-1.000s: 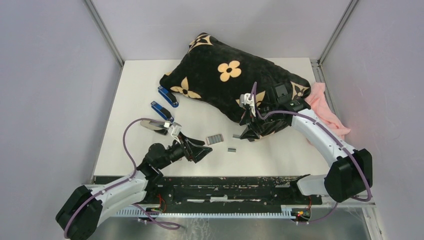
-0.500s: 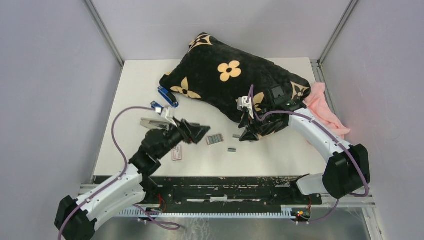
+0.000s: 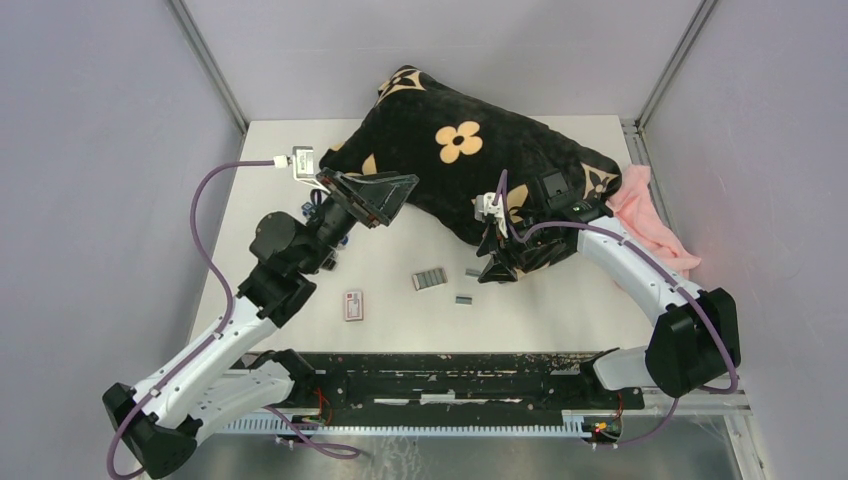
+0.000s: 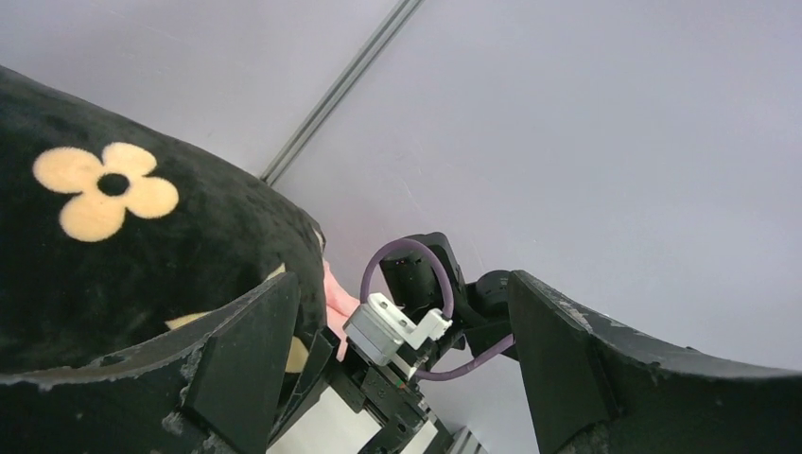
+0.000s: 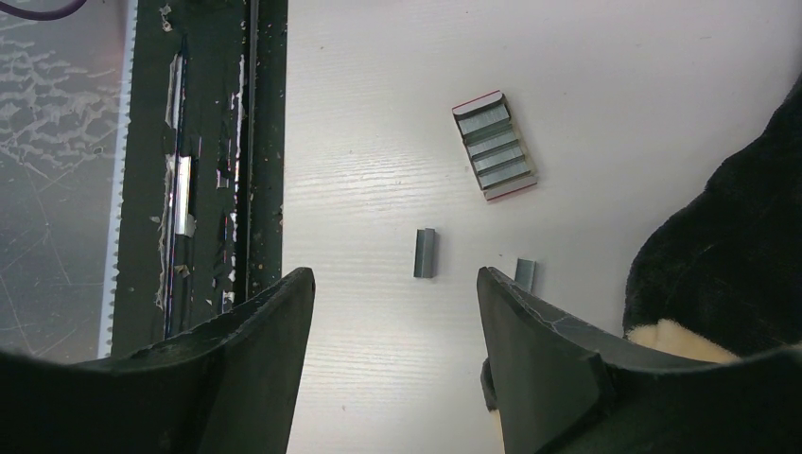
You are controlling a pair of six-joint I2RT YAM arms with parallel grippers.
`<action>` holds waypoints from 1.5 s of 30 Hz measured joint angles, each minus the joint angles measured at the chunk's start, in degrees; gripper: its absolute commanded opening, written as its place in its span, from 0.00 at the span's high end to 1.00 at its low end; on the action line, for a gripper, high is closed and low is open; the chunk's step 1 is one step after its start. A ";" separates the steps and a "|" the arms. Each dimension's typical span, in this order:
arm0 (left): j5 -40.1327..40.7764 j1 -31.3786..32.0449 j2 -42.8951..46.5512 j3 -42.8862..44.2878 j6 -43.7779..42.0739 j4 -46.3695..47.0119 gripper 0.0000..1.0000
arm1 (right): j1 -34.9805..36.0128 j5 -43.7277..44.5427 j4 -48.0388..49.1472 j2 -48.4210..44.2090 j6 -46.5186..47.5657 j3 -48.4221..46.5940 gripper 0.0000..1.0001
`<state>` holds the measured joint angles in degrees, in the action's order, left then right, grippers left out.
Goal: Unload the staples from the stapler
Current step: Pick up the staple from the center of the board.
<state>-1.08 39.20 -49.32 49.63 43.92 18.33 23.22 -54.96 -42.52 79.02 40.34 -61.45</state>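
Staples (image 3: 463, 299) lie loose on the worktop (image 3: 560, 310), 7 to 9 o'clock of the low, released right pincer (image 3: 498, 268), probably poised to gather them; the left pincer (image 3: 390, 197), also released, hangs raised clear.

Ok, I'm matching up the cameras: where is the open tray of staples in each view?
Top external: the open tray of staples lies mid-table.
Left wrist: not in it.
Right wrist: upper middle.
Shared landmark: the black flowered cushion, in all three.
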 measured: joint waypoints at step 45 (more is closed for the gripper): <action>8.46 11.06 -2.01 2.12 -3.50 0.31 0.08 | 0.04 0.02 1.29 0.02 -0.44 0.44 0.30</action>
<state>7.38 50.26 -51.33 51.75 40.42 18.63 23.27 -54.94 -41.23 79.05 39.90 -61.01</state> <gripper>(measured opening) 0.917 0.701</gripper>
